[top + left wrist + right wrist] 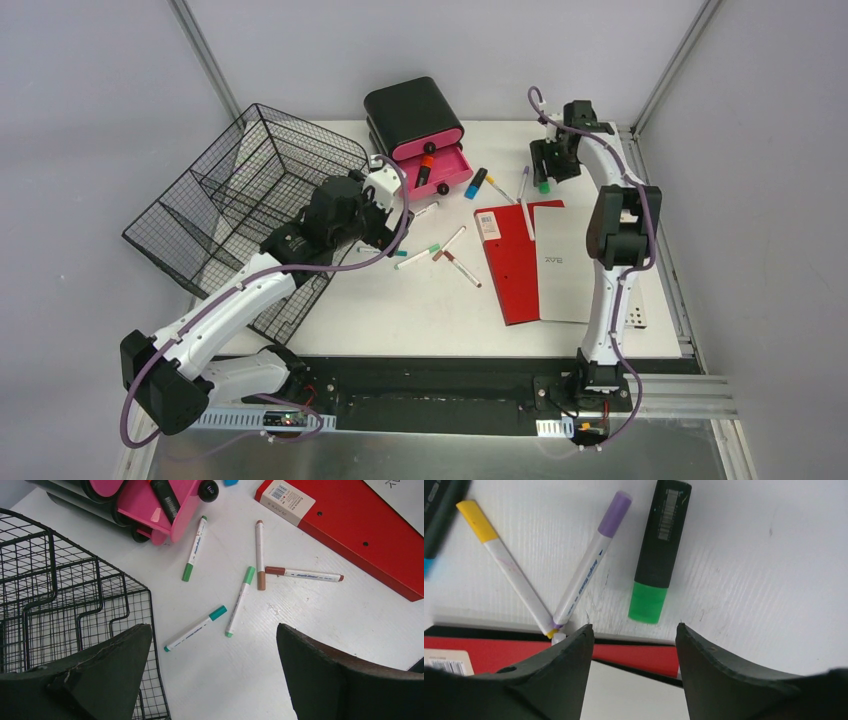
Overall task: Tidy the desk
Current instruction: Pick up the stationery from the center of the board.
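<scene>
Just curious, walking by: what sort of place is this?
Probably a lab test bench: two robot arms mounted at a white desk, plain grey screens around, scattered pens and a wire basket.

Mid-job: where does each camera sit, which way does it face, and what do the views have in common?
Top external: above and behind the bases, facing down on the desk; left arm and right arm show whole.
Left wrist: on the left arm, facing down at markers and the pink drawer; left gripper open.
Right wrist: on the right arm, facing down at the green highlighter; right gripper open.
Shared: the red folder, in all three.
</scene>
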`<state>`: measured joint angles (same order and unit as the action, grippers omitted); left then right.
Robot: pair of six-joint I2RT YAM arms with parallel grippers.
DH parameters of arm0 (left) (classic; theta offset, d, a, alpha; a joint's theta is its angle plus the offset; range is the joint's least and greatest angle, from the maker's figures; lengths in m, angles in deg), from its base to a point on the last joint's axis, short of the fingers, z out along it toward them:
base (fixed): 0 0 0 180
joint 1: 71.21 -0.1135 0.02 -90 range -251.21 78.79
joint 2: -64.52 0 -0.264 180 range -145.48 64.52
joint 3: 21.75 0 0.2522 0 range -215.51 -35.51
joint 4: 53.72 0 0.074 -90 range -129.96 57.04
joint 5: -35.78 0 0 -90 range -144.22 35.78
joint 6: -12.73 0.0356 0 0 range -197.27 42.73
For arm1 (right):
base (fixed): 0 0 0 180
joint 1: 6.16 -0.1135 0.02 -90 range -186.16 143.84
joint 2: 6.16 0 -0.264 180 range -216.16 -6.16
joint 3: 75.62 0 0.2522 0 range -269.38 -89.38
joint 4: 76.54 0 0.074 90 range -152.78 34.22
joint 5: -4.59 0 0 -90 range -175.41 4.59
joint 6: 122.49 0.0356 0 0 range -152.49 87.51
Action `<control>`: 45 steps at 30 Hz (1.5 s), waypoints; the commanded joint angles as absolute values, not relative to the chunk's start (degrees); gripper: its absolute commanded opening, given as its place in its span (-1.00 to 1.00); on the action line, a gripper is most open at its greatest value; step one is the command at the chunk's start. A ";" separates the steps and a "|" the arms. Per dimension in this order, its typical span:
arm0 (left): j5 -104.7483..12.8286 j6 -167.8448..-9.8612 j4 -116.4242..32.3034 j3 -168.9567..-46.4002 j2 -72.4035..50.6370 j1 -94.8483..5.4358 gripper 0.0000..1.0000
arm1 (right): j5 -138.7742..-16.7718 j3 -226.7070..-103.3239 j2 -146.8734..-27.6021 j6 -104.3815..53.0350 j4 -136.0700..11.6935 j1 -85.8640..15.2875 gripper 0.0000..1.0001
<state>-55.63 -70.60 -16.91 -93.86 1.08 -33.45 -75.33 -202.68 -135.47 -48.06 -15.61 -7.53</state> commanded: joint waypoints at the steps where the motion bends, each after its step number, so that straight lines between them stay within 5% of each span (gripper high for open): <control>1: -55.12 -70.07 -18.29 -94.13 2.82 -33.93 0.98 | -81.05 -208.02 -137.42 -48.44 -15.59 -8.36 0.24; 6: -55.25 -69.92 -18.24 -94.08 2.83 -33.94 0.98 | -80.61 -211.11 -140.40 -47.98 -14.95 -8.45 0.08; 32: -55.36 -69.63 -18.20 -94.05 3.18 -33.94 0.98 | -83.47 -216.37 -148.27 -49.19 -11.73 -8.66 -0.07; 45: -54.94 -69.71 -18.17 -94.06 3.18 -33.94 0.98 | -82.79 -208.93 -142.88 -48.46 -15.56 -8.59 -0.79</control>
<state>-55.63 -70.36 -16.91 -93.86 1.67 -33.45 -82.28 -212.82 -146.29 -49.28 -14.43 -8.66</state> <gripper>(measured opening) 0.992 0.264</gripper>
